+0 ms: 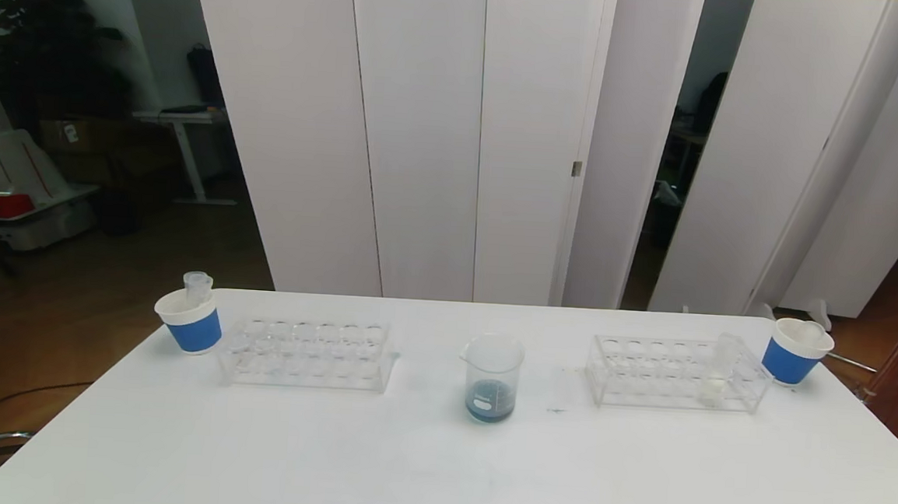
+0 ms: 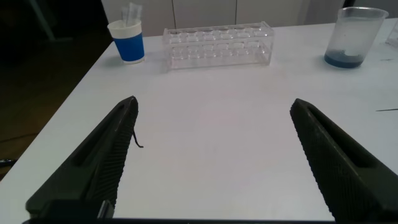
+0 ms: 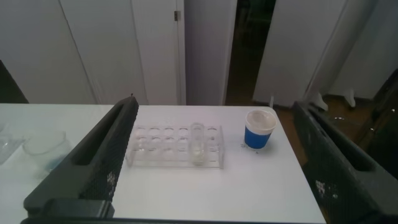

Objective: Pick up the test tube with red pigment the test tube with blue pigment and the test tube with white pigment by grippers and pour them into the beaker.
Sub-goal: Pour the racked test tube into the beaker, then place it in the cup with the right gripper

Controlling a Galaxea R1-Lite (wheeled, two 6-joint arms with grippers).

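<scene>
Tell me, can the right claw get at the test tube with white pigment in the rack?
Probably yes. The right claw is open and faces the test tube with white pigment, which stands alone in its rack; nothing lies between.

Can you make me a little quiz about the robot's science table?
1. True or false: the beaker has dark blue liquid at its bottom.
2. Which rack holds the test tube with white pigment: A the left rack, or B the right rack?
3. Fill in: a blue paper cup stands beside each ____.

Key: 1 true; 2 B; 3 rack.
</scene>
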